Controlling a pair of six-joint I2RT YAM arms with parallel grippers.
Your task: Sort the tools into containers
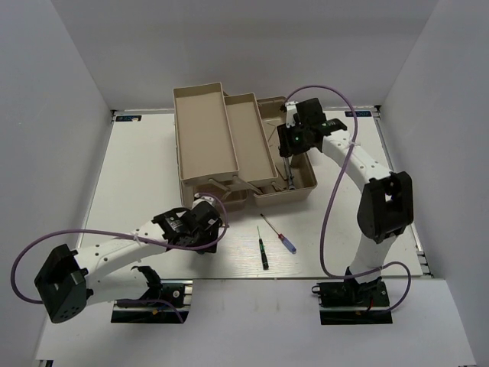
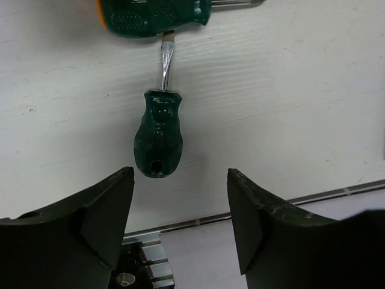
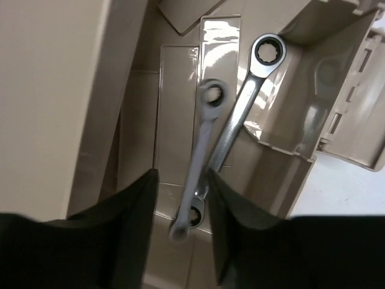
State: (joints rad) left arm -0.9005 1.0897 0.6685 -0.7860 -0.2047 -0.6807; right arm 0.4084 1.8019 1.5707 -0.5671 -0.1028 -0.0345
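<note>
Just ahead of open left jaws, a green screwdriver (image 2: pixel 157 141); between parted right jaws, a blurred wrench (image 3: pixel 197 162)

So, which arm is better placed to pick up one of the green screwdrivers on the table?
Left. Its open end effector hangs just above the nearer green screwdriver. The right end effector is away over the base bin, where the wrenches are.

4 screwdrivers (image 2: pixel 157 141), 2 wrenches (image 3: pixel 240 114), 1 toolbox (image 1: pixel 200 130)
</note>
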